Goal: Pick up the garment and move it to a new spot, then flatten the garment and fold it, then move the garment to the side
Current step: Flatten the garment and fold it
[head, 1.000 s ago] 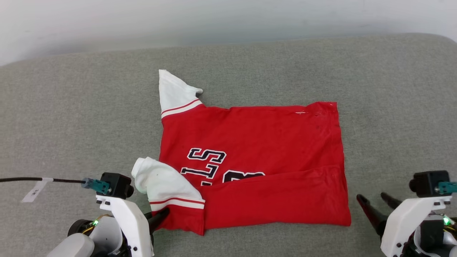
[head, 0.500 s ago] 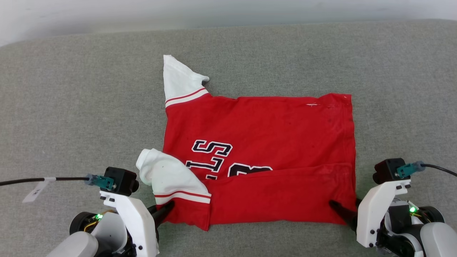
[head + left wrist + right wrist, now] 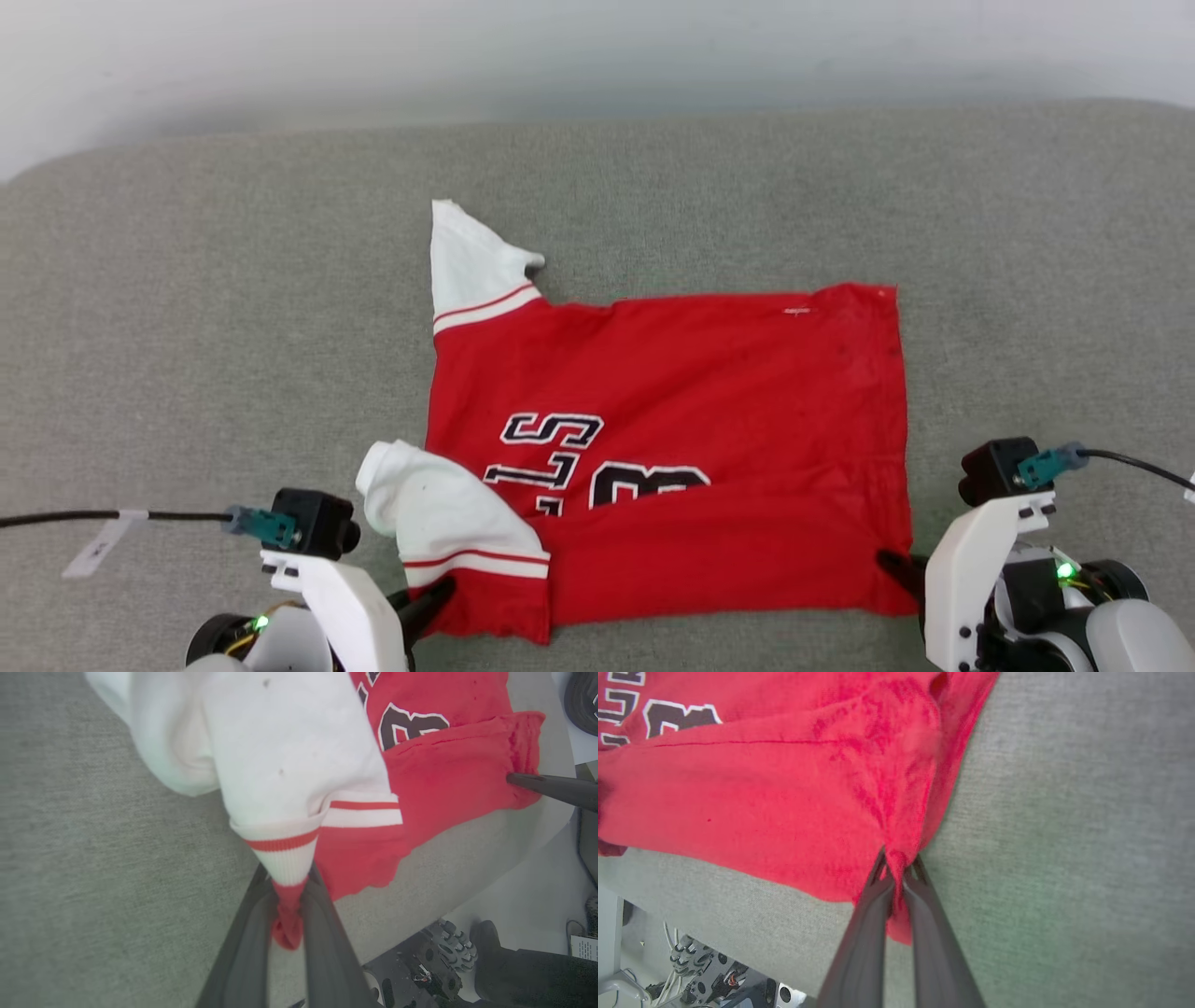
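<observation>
My left tool [image 3: 287,884] and right tool [image 3: 899,865] each pinch a near corner of red white-sleeved jersey T-shirt [image 3: 709,392] on grey fabric tabletop [image 3: 187,327].

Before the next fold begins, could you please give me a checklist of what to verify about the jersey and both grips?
1. The left jaws shut on the garment, near-left corner: ok.
2. The right jaws shut on its near-right corner: ok.
3. The near white sleeve flat: not ok, bunched.
4. The far sleeve tucked in: not ok, sticks out.
5. Garment fully on the grey surface: ok.
</observation>
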Controlling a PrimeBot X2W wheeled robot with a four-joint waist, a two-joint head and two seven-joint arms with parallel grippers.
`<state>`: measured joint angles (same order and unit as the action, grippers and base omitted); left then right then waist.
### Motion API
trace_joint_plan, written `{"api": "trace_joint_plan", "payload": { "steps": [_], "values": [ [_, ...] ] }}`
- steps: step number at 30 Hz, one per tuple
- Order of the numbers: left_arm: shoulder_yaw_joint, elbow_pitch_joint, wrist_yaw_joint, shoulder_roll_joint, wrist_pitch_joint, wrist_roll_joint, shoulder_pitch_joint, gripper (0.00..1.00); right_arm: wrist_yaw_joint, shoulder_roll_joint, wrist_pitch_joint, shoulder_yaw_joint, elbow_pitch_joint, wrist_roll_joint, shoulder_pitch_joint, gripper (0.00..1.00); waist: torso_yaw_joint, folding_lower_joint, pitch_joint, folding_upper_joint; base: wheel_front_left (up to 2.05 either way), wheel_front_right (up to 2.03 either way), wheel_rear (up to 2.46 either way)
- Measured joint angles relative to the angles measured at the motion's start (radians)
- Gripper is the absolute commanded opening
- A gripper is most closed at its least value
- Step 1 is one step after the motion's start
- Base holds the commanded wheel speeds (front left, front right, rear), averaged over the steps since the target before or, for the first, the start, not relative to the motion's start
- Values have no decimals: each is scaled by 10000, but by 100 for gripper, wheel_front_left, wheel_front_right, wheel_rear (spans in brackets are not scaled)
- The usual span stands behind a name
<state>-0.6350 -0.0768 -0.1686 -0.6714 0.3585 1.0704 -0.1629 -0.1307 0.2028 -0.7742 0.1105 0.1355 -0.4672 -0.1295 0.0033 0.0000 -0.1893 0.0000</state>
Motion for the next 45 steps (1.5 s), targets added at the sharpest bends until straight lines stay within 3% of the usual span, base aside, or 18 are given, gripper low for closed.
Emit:
{"api": "trace_joint_plan", "payload": {
  "steps": [10,16,17,18,19,23,35,39,45],
  "values": [
    [-19,-339,-525,-171,-111,330,1298,0,-4,221,-470,-199,-1032,-88,1426,0,63,0,1209,0,0,0,0],
    [-190,13,-435,130,-199,506,1590,0,-4,-35,-625,-627,-1053,56,2269,0,66,0,1508,0,0,0,0],
    [-224,123,-380,213,-190,569,1590,22,-4,-121,-571,-677,-1012,69,2354,33,59,0,1524,0,0,0,0],
    [-247,232,-332,295,-190,633,1589,56,-4,-198,-481,-700,-972,96,2423,100,54,0,1539,0,0,0,0],
    [-242,370,-337,343,-253,598,1586,100,-4,-232,-410,-694,-941,119,2476,100,46,0,1550,0,0,0,0],
    [-81,696,-337,362,-548,522,1516,100,-2,-272,443,-669,-1099,207,2545,100,-19,0,1588,0,0,0,0],
    [901,188,-838,-36,-2443,-982,283,100,-2,-696,5731,-1037,-2080,1661,1558,100,-248,0,1410,0,0,0,0],
    [1283,284,-826,211,-3333,-1413,-510,100,-2,-869,6592,-1003,-2359,2019,1007,100,-388,0,1022,0,0,0,0],
    [1634,813,-591,336,-3960,-1962,-2146,100,-2,-1053,6993,-832,-2715,2276,31,100,-630,0,12,0,0,0,0]
  ]
}}
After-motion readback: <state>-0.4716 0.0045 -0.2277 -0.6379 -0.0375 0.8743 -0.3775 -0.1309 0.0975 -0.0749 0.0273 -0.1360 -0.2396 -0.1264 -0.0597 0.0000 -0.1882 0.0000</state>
